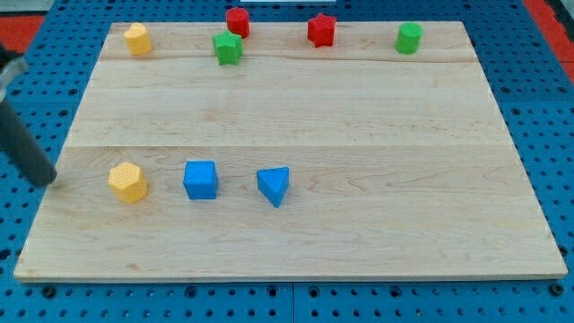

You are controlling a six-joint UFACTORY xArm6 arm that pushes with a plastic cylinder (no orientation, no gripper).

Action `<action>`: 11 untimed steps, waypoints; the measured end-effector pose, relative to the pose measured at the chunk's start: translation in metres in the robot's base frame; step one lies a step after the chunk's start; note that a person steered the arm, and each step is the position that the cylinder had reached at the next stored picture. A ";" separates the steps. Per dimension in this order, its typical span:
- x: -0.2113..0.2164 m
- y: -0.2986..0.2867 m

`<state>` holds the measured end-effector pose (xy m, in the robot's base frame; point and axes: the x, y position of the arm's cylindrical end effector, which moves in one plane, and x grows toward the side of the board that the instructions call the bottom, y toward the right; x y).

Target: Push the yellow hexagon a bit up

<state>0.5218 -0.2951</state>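
Note:
A yellow hexagon block (128, 182) lies on the wooden board (296, 126) near its lower left. My tip (47, 180) is at the board's left edge, left of that block at about the same height in the view, with a clear gap between them. The dark rod slants up toward the view's top left. A second yellow block (137, 39), of less clear shape, sits at the board's top left corner.
A blue cube (201, 179) and a blue triangular block (274, 186) lie to the right of the yellow hexagon. Along the top edge stand a green star (228, 48), a red block (238, 21), a red star (321, 30) and a green block (409, 38).

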 end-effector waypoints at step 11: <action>-0.099 0.156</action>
